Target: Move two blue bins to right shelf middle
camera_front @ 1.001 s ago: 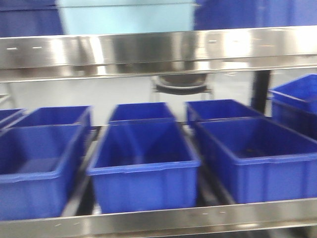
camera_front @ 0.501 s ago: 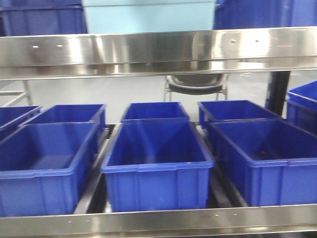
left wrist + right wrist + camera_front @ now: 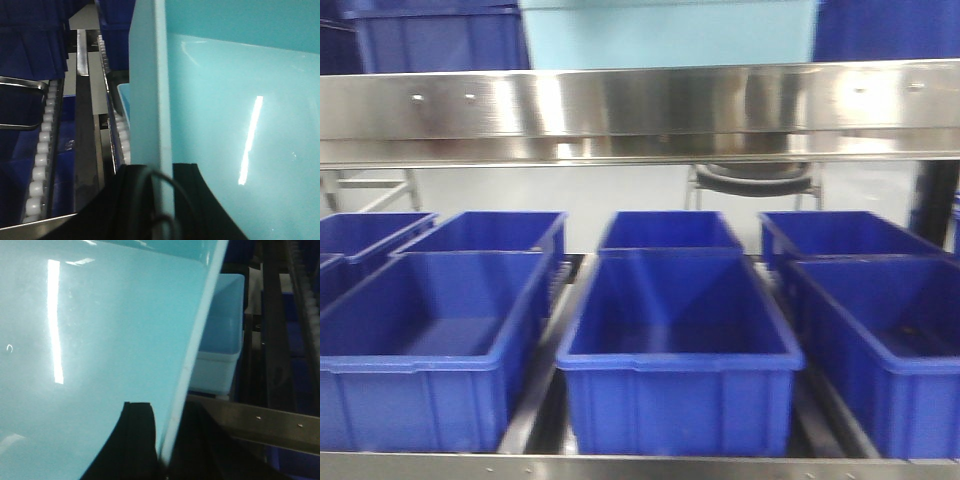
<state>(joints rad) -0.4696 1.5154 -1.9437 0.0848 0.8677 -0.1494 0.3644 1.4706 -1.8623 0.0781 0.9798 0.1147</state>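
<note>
Mid-carry, the left gripper (image 3: 159,200) and right gripper (image 3: 167,437) each clamp a side wall of one pale blue bin (image 3: 670,30), held above the dark blue crates (image 3: 675,350); next, probably set it level beside the second pale blue bin (image 3: 220,340), already shelved.

Light: bright, cool light is falling from overhead.
Glare: white streaks are gleaming on the pale blue bin (image 3: 240,125) and steel shelf rail (image 3: 550,100).
Focus: the front view is looking soft, with the dark blue crates (image 3: 675,350) smearing slightly.
</note>
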